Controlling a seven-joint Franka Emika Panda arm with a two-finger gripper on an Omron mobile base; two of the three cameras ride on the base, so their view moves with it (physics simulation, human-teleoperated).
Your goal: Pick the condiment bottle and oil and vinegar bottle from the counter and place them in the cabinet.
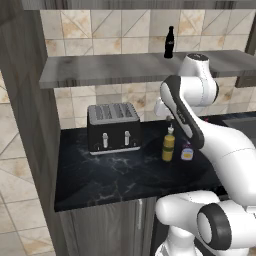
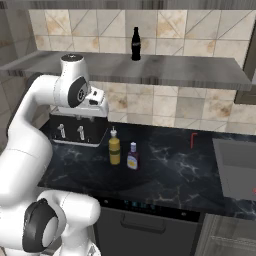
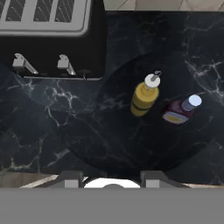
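From the left base view, the golden-olive oil and vinegar bottle point(image 1: 168, 145) and squat purplish blue-capped condiment bottle point(image 1: 187, 153) stand side by side on the black marble counter point(image 1: 115, 175), right of the black toaster point(image 1: 113, 127), below the grey wood-grain cabinet shelf point(image 1: 100, 69). The right base view shows both untouched. The hand view looks down on them; the gripper's point(image 3: 112, 177) tips seem parted, holding nothing, apparently poised to descend.

Oil bottle point(image 3: 144, 99) golden yellow, dark band, pale spout. Condiment bottle point(image 3: 179, 111) dark purple, blue cap, yellowish label. Counter point(image 1: 125, 175) black, white veins. Toaster point(image 1: 113, 128) black, silver top. Shelf point(image 2: 165, 69) grey wood-grain. Cola bottle point(image 2: 135, 44) black.
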